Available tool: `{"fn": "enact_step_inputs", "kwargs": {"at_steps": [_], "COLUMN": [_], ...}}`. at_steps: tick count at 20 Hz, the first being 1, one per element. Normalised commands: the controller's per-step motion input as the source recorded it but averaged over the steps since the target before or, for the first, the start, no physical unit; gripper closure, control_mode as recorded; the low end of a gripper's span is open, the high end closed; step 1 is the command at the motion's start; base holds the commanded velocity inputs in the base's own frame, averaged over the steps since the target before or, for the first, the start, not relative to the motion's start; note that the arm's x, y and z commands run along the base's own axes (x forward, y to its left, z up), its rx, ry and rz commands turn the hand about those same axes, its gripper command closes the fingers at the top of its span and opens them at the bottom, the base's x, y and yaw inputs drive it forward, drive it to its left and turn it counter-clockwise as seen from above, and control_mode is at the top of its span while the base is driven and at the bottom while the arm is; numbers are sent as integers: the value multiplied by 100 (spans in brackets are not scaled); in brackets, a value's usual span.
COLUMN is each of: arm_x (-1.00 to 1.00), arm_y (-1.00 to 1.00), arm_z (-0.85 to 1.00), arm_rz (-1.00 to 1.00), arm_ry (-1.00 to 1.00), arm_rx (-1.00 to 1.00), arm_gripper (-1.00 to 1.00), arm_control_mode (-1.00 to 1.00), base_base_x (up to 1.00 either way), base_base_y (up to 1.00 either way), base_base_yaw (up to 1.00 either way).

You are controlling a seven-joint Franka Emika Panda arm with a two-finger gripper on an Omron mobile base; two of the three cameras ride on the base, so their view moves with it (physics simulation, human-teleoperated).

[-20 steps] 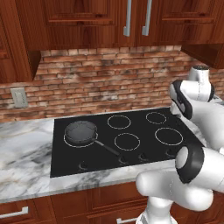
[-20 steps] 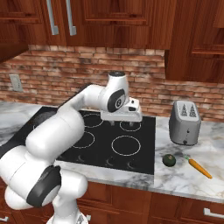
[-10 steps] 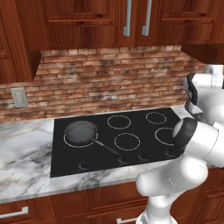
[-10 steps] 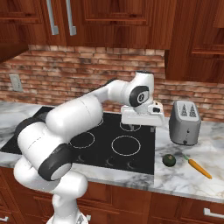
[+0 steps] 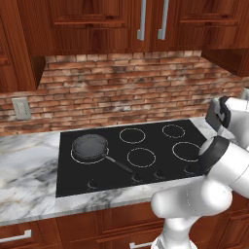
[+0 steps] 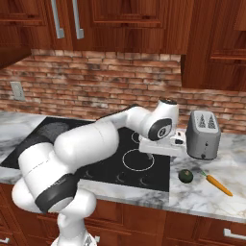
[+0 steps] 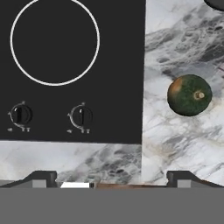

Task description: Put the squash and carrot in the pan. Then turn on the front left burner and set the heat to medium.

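The dark green squash (image 6: 186, 176) lies on the marble counter right of the cooktop, with the orange carrot (image 6: 217, 183) just beyond it. In the hand view the squash (image 7: 189, 95) sits right of the cooktop's edge, ahead of and to the right of my gripper (image 7: 116, 179). Its fingertips stand wide apart, open and holding nothing. My gripper (image 6: 161, 151) hovers over the cooktop's right side, left of the squash. The pan (image 5: 90, 146) rests on the front left burner (image 5: 74, 155), its handle pointing toward the front right.
A silver toaster (image 6: 203, 133) stands behind the squash and carrot. Two knobs (image 7: 21, 114) (image 7: 81, 116) sit along the cooktop's front strip below a burner ring (image 7: 54, 40). The counter's front edge runs just beyond the knobs. A brick wall and wooden cabinets back the counter.
The arm has swung right, from above the middle of the cooktop to its right edge, and the hand has come lower, close to the squash. Squash, carrot and pan have not moved.
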Motion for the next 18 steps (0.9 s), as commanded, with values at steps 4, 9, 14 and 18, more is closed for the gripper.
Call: {"fn": "enact_step_inputs", "kwargs": {"at_steps": [4,9,14,18], "arm_x": [2,5,14,34], "arm_y": [-11,-38,-54,-54], "arm_z": [-11,0,0,0], "arm_rz": [0,0,0,0], "arm_ry": [-19,-2,7,4], "arm_rx": [-4,-4,0,0], "arm_gripper": [-100,-100,-100,-100], "arm_control_mode": [-100,-100,-100,-100], "base_base_x": [0,0,0,0], "base_base_y": [0,0,0,0], "base_base_yaw": [0,0,0,0]}}
